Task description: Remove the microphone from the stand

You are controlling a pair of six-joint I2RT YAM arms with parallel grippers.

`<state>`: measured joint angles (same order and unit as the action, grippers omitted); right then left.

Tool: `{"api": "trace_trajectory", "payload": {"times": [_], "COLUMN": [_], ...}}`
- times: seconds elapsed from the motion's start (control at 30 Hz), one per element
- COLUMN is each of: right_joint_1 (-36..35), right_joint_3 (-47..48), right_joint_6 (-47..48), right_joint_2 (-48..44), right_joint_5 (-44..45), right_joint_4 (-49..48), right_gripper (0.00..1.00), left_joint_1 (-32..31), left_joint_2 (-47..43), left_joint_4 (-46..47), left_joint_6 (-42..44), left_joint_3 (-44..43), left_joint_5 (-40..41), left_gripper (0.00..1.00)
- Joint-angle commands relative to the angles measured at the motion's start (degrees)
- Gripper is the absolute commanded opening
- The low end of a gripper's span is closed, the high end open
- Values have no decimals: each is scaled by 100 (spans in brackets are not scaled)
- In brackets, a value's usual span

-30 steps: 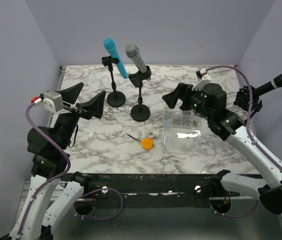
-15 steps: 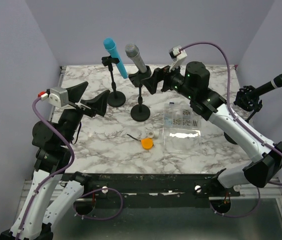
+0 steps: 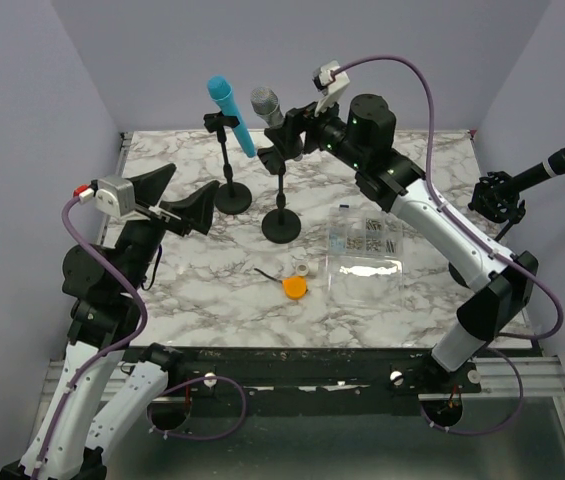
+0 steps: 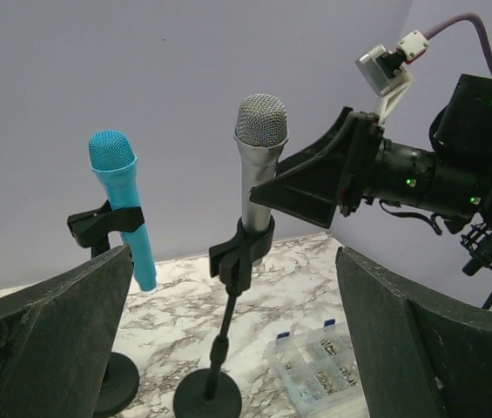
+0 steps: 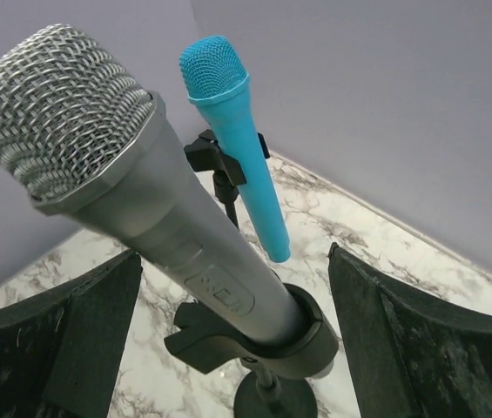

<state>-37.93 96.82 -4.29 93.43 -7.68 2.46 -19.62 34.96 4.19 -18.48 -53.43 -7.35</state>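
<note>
High fixed view looking down, left wrist farther back, right wrist close, all sharing silver microphone (image 3: 267,105)

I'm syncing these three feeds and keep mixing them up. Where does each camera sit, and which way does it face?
Top external: high behind the robot, looking down on the table; left arm, right arm, left end effector and right end effector show.
Left wrist: on the left arm, facing the silver microphone and blue microphone; its open fingers frame the bottom.
Right wrist: on the right arm, close on the silver microphone; its own fingers flank it.
Shared: all show both microphones.
</note>
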Motion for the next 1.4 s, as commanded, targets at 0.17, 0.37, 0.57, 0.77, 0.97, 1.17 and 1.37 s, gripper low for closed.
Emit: {"api": "trace_trajectory", "payload": {"times": [0.17, 0.37, 0.57, 0.77, 0.97, 1.17, 1.37], "right_joint_1": [-184, -361, -455, -485, -515, -611, -622], "right_joint_3": [599, 494, 356, 247, 228, 4, -109], "right_joint_6": [236, 368, 479, 92, -201, -216, -190], "right_joint_2": [667, 738, 723, 638, 625, 532, 519], "right_joint_5": [-482, -378, -254, -445, -984, -1325, -1386], "right_joint_4": [-181, -477, -642, -847, -1026, -1285, -1212], "right_gripper": [76, 63, 43, 24, 19, 19, 19], "left_joint_1": [-25, -25, -25, -25, -33, -81, 823], "left_joint_2": [-55, 21, 59, 110, 224, 672, 494], "left_joint_4": [100, 109, 118, 119, -14, -1546, -1536], "left_joint_6": [55, 48, 46, 56, 172, -470, -991], "left_joint_3": [69, 67, 78, 87, 38, -387, 42], "left_joint_5": [16, -7, -12, -8, 64, 686, -872], "left_gripper": [99, 98, 99, 99, 99, 98, 99]}}
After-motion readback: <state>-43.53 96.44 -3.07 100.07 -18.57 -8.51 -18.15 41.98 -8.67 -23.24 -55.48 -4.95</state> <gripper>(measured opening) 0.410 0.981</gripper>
